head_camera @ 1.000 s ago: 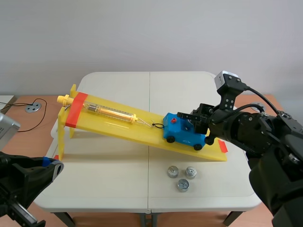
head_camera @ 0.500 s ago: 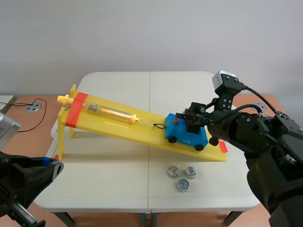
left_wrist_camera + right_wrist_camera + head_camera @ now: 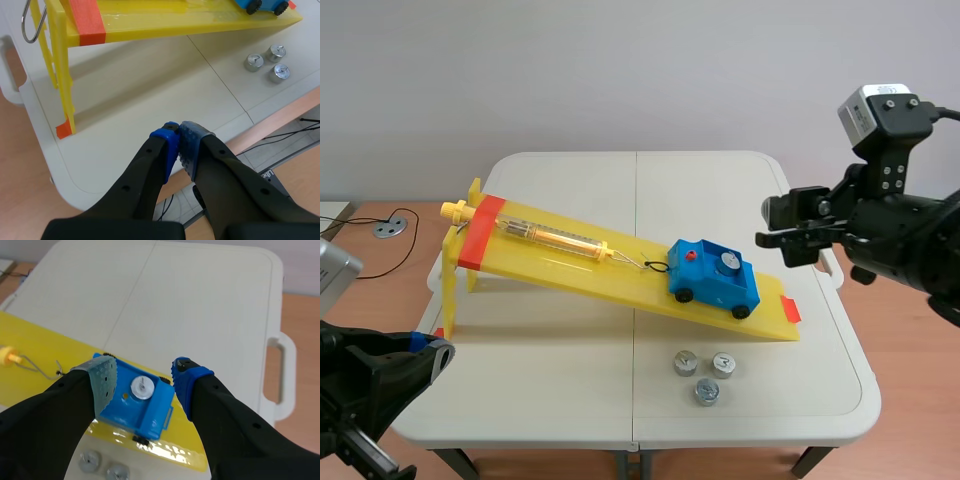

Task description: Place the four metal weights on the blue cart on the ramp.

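Right claw (image 3: 141,377): partly open and empty, hanging above the blue cart (image 3: 715,282), at about two o'clock from it as I stand.
Left claw (image 3: 178,145): pads pressed together on nothing, low by the worktop's (image 3: 560,370) near edge, around eight o'clock from the cart.
Seated weight (image 3: 726,262): it sits in the cart's tray, partway down the yellow ramp (image 3: 570,268).
Loose weights (image 3: 706,391): three huddle on the worktop at six o'clock from the cart.
Handling: probably dense, stiff, smooth-sided and apt to slip. Pinch one across its round body from above, taking an outer one so the fingers clear its neighbours.
Cart: wheeled on a slope, tethered by a cord to the spring scale (image 3: 550,238), so loads want setting down gently.
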`<state>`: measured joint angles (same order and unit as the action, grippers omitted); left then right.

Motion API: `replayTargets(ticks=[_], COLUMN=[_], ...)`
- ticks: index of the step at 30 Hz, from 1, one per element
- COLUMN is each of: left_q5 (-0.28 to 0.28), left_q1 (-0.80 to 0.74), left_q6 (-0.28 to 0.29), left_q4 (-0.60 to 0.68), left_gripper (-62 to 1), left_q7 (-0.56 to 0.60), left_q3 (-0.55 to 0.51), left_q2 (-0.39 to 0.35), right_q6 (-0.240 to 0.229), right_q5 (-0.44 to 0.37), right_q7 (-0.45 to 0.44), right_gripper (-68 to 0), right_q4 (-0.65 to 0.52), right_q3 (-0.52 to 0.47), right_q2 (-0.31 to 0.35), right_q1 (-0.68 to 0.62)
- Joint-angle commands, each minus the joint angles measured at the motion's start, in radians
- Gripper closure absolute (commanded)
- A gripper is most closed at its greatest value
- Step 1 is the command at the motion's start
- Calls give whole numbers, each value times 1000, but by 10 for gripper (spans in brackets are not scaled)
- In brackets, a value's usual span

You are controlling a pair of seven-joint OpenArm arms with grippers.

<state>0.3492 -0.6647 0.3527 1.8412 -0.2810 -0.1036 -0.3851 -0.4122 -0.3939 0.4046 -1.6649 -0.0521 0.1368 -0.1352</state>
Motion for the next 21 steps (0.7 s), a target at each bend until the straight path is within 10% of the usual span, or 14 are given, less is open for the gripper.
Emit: replayTargets(ticks=[1,11,21], left_q5=[74,74,74], left_q1=[9,9,9], left_q6=[18,18,18], left_q4=[63,63,63], left_gripper=[-51,-51,-51], left_q7=[96,97,96], left_q3=[-16,-16,-16], left_q2=[5,5,5], right_q6=[-57,-143,-131], right_q5=[-89,-110,31], right_q7=[-82,-55,-85], right_gripper=[-266,-259,-259], right_q4=[-116,-188,-161], right_q3=[-6,4,156], right_q2=[94,269,270], right_q1=[2,-168,-175])
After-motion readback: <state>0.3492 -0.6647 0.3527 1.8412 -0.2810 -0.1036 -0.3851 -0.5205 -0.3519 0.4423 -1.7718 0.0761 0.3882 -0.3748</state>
